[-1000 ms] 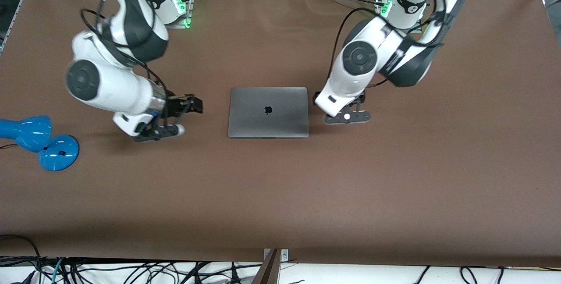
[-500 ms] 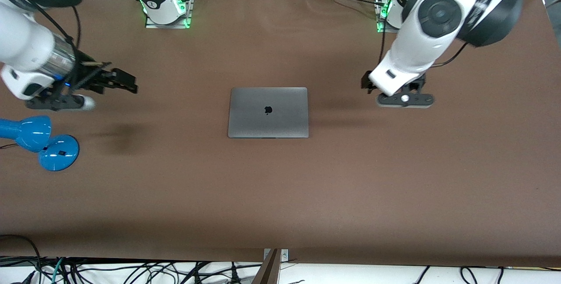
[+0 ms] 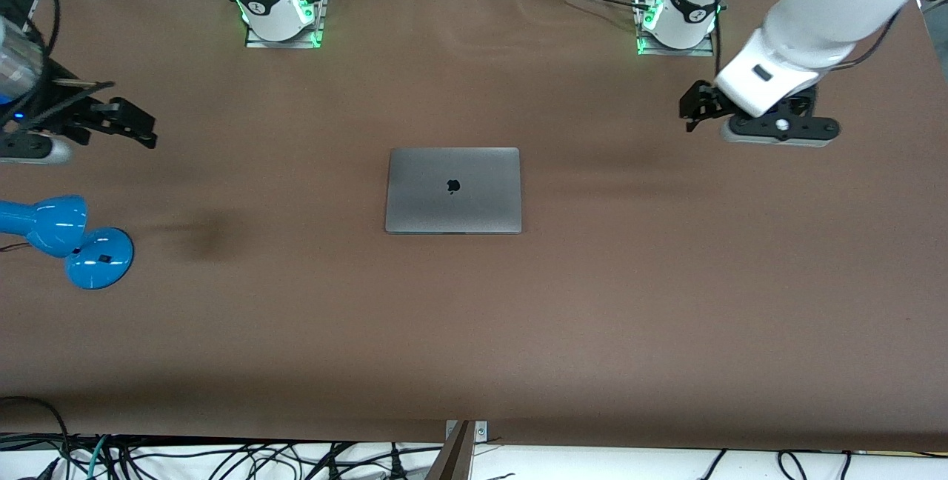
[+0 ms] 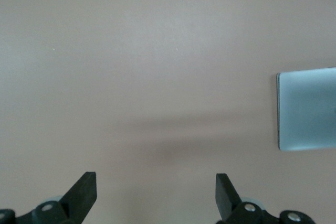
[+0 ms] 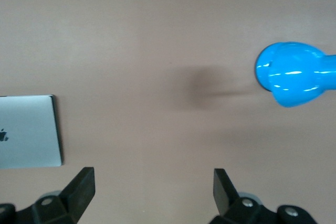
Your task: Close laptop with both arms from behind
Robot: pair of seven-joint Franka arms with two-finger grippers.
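Observation:
The space-grey laptop (image 3: 453, 190) lies shut and flat in the middle of the brown table (image 3: 666, 302), its dark logo facing up. It also shows at the edge of the left wrist view (image 4: 307, 109) and of the right wrist view (image 5: 26, 129). My left gripper (image 3: 693, 107) is open and empty, raised over bare table toward the left arm's end, well apart from the laptop. My right gripper (image 3: 137, 127) is open and empty, raised over bare table toward the right arm's end. Both wrist views show wide-spread fingers, the left gripper (image 4: 155, 182) and the right gripper (image 5: 154, 179), over bare table.
A blue desk lamp (image 3: 67, 232) lies at the right arm's end of the table, nearer to the front camera than the right gripper; its head shows in the right wrist view (image 5: 294, 74). The two arm bases (image 3: 278, 10) (image 3: 678, 17) stand along the table's back edge.
Both arms have lifted and swung away from the shut laptop, each toward its own end of the table. The laptop has not moved.

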